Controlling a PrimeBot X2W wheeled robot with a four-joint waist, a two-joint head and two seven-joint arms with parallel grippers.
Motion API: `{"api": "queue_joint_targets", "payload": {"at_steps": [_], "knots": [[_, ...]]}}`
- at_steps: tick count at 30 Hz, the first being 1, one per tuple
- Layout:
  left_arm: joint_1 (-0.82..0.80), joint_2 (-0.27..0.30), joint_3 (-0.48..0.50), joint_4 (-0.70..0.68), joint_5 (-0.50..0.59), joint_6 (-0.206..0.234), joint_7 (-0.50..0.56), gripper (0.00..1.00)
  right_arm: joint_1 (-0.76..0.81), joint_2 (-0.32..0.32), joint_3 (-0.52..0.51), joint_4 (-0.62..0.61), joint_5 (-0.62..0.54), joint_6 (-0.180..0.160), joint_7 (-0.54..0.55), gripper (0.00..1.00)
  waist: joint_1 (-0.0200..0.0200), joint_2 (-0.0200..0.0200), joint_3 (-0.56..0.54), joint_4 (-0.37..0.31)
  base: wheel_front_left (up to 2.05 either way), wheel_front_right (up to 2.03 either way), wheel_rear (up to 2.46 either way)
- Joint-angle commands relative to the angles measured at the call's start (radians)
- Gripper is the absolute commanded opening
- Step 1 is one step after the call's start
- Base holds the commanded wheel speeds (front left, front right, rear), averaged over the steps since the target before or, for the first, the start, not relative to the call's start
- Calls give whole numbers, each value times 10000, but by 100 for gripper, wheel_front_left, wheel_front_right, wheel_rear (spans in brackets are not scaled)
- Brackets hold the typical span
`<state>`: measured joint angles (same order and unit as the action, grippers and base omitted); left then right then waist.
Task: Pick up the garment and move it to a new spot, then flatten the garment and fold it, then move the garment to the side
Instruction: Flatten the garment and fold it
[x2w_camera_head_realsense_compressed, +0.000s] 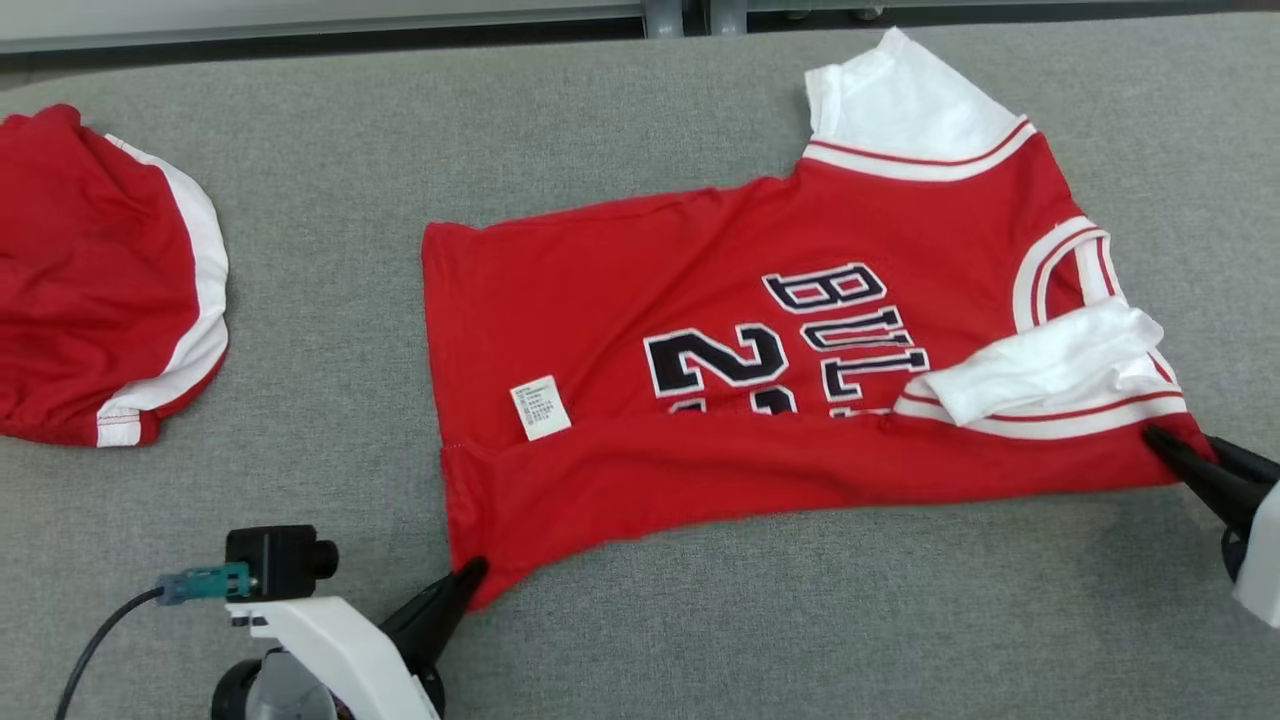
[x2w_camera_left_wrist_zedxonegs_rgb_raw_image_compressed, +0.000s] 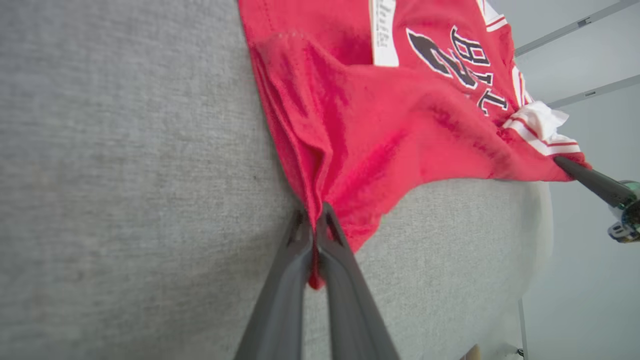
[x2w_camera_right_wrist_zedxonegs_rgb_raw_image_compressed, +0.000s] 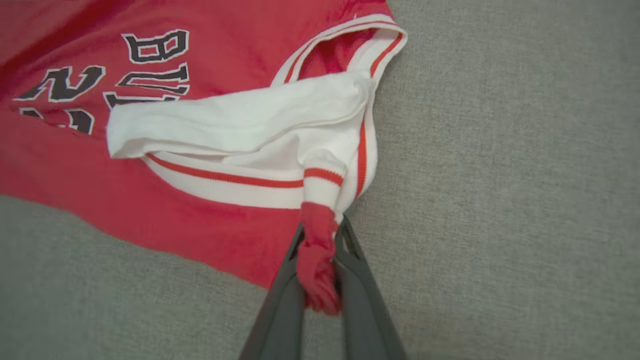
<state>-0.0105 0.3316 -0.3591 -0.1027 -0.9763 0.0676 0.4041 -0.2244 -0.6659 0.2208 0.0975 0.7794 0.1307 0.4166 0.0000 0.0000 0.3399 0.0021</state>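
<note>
Grey woven cloth covers the table (x2w_camera_head_realsense_compressed: 640, 130), whose far edge runs along the top of the head view. On it the garment (x2w_camera_head_realsense_compressed: 620, 300), red with white-trimmed armholes and dark lettering, lies spread right of centre, hem toward the robot's left and neck toward its right. Its near long side is folded up over itself and hides the lower part of the number. A white label (x2w_camera_head_realsense_compressed: 540, 407) sits just above that fold.

The left gripper (x2w_camera_head_realsense_compressed: 470, 575) is clamped on the near hem corner, with red cloth pinched between its closed fingers. The right gripper (x2w_camera_head_realsense_compressed: 1165, 440) is closed on a bunched red shoulder tip just below a crumpled white sleeve (x2w_camera_head_realsense_compressed: 1040, 365).

A second red garment (x2w_camera_head_realsense_compressed: 90, 280) lies heaped at the far left, well apart, with bare cloth between the two. Bare cloth also runs along the near side, below the folded edge.
</note>
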Motion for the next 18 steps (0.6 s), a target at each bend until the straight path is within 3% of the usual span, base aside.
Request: {"api": "queue_joint_targets", "payload": {"at_steps": [1,8,13,14,15,16,17,18], "knots": [[157,206,162,-137,10,40,-48,0,221,-252,-74,-72,167,1,103,0,0,0,-225,-9,0,0,0],[1184,1034,440,-1539,-150,219,359,0,1406,-1215,-623,-433,1038,0,1036,0,0,0,-563,-29,0,0,0],[1878,986,58,-1784,71,421,362,0,2057,-1052,-628,-557,1123,0,1557,0,0,0,-465,-70,0,0,0],[1938,847,-23,-1701,121,490,280,0,2134,-964,-563,-535,1017,0,1553,14,0,0,-450,-76,0,0,0],[2003,694,-84,-1603,149,520,172,15,2166,-870,-524,-531,893,0,1483,43,0,0,-447,-83,0,0,0],[2046,610,-194,-1494,242,543,93,46,2175,-740,-526,-507,812,0,1419,100,0,0,-455,-97,0,0,0],[2071,543,-260,-1414,325,547,-6,100,2192,-648,-521,-542,731,0,1365,100,0,0,-462,-112,0,0,0],[2055,447,-268,-1364,387,606,-139,100,2187,-619,-593,-622,642,0,1288,100,0,0,-466,-122,0,0,0]]}}
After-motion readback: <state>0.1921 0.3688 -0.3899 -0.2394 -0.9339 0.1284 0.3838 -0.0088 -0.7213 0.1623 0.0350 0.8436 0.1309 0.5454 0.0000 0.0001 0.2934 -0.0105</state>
